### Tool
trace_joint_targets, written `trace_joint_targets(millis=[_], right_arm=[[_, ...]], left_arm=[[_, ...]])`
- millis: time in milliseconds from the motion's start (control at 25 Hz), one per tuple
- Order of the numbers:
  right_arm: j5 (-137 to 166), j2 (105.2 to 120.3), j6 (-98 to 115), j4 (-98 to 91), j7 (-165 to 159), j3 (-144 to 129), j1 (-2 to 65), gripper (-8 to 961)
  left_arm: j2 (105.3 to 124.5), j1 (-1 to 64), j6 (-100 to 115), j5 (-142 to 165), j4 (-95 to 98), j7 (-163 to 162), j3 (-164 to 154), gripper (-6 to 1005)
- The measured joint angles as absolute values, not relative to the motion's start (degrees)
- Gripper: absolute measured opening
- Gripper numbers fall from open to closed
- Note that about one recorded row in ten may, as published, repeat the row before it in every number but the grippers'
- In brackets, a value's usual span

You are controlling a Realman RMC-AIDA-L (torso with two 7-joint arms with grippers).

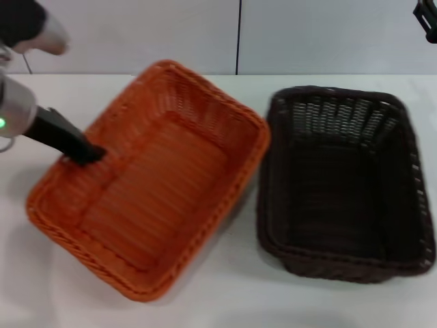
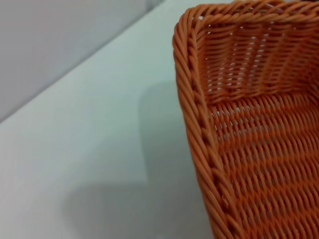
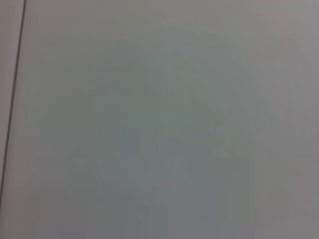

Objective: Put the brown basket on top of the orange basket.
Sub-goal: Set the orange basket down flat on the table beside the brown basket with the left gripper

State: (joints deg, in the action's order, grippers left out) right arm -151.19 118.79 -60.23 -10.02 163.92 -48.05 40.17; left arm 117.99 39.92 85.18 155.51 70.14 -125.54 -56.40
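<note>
The brown basket [image 1: 345,184] sits on the white table [image 1: 225,301] on the robot's right side, its long axis running away from the robot, toward the back wall. The orange basket [image 1: 153,178] lies just beside it on the left, turned at an angle, the two rims nearly touching at their far corners.

The left gripper [image 1: 85,152] is down at the orange basket's left rim, and whether its fingers are apart or together cannot be told from here. Its wrist camera shows that rim's braided edge, the basket's woven inside, bare table and the wall. The right gripper [image 1: 427,17] is parked high at the far right corner, barely in view, its fingers unreadable.

The brown basket lies well to the right of the left gripper, across the whole orange basket. The right arm is probably the nearer one for the lift.
</note>
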Motion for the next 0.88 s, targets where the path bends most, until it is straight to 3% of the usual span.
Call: trace_joint_targets(millis=[880], right_arm=[[-151.27,118.82,-60.24,-9.88,163.91,-48.01,39.37,744]], left_arm=[[118.14,41.32,86.09,146.29,67.89,-117.76,-68.59,169]])
